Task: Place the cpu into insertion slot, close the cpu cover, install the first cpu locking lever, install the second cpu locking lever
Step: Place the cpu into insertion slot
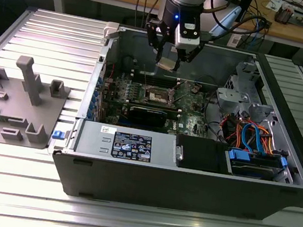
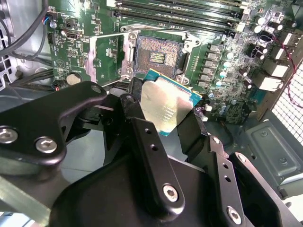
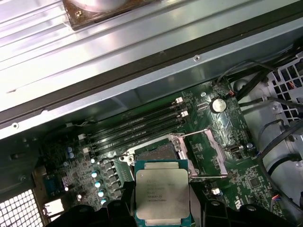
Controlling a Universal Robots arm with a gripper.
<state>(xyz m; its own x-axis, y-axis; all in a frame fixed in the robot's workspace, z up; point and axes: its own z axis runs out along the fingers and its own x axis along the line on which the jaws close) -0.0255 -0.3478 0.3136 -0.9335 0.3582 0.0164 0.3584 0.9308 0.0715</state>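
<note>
My gripper [image 1: 168,62] hangs above the open computer case, shut on the cpu [image 1: 166,64], a small square chip with a silver top. In both wrist views the cpu [image 2: 165,108] [image 3: 162,195] sits between the black fingers [image 2: 136,97], held clear above the board. The insertion slot [image 2: 158,57] [image 3: 154,153] lies bare on the green board just beyond the chip, its dark centre exposed. The cpu cover [image 3: 208,156] [image 2: 106,59], a thin silvery frame, is flipped open beside the slot. In the exterior view the slot [image 1: 159,95] is below and slightly nearer than the gripper.
Long memory slots [image 3: 137,125] run beside the socket. A black graphics card [image 1: 148,115] lies in front of it, then a grey power supply box [image 1: 129,144]. A drive cage with blue and orange cables [image 1: 252,135] fills the case's right. A grey fixture [image 1: 15,98] stands on the table at left.
</note>
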